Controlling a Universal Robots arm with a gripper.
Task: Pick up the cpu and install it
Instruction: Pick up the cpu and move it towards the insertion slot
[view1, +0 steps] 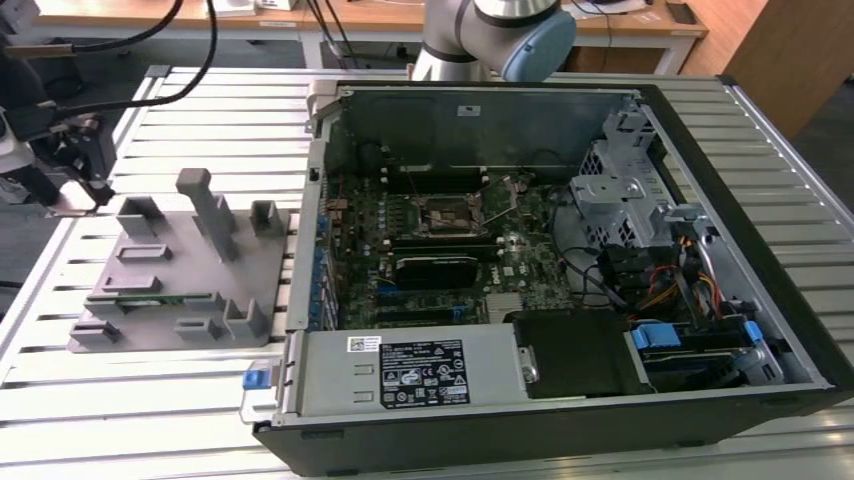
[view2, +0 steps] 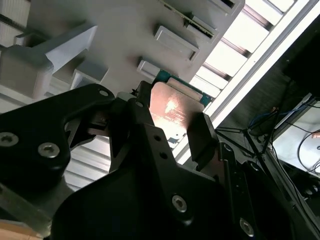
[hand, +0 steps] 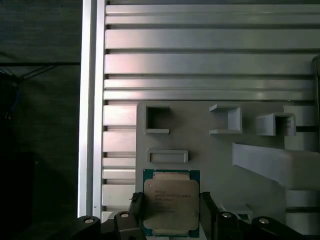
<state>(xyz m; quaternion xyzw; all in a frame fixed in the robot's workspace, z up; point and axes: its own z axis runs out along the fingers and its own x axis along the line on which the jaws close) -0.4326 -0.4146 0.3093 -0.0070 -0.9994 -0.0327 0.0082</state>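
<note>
Slatted metal table (view1: 147, 395): one, carrying everything below.

Open computer case (view1: 790, 290): one, lying on its side across the middle and the exterior view's right. Inside it are one motherboard with one square black socket frame (view1: 447, 212) near its middle, one labelled silver box (view1: 414, 372) along the near edge, and cable bundles at the exterior view's right. The case's tall wall stands between the socket and the holder.

Grey holder (view1: 200, 278): one, on the table at the exterior view's left, just beside the case. It has several upright posts and pocket frames.

Green memory strip (view1: 154, 297): one, lying along the holder's near part.

Robot arm (view1: 497, 30): one, its base at the upper middle behind the case.

Gripper (view1: 78, 198): one, at the far exterior view's left, by the holder's outer edge, well apart from the socket.

The cpu (hand: 171, 202): one, silvery top with green rim, over the holder's surface. In both wrist views it sits between the two black fingers (hand: 137, 212), which press against its opposite sides, pinching it.
</note>
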